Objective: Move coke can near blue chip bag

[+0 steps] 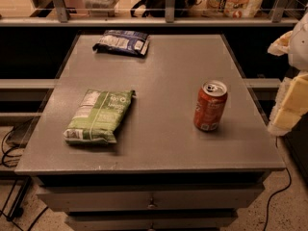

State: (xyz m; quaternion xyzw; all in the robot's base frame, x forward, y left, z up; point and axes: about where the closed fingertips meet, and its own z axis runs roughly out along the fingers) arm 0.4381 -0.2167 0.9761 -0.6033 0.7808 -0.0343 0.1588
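Note:
The coke can (210, 106) stands upright on the right half of the grey table (163, 66). It is red-orange with a silver top and pull tab. The blue chip bag (122, 42) lies flat at the back of the table top, left of centre, far from the can. My gripper (290, 102) shows as white and pale yellow parts at the right edge of the view, to the right of the can and apart from it, beyond the table's right edge. It holds nothing that I can see.
A larger light green bag (99, 115) lies on the left front of the table. A railing and shelf (168, 18) run behind the table. Drawers (151, 201) sit under the front edge, and cables (9, 143) lie on the floor at left.

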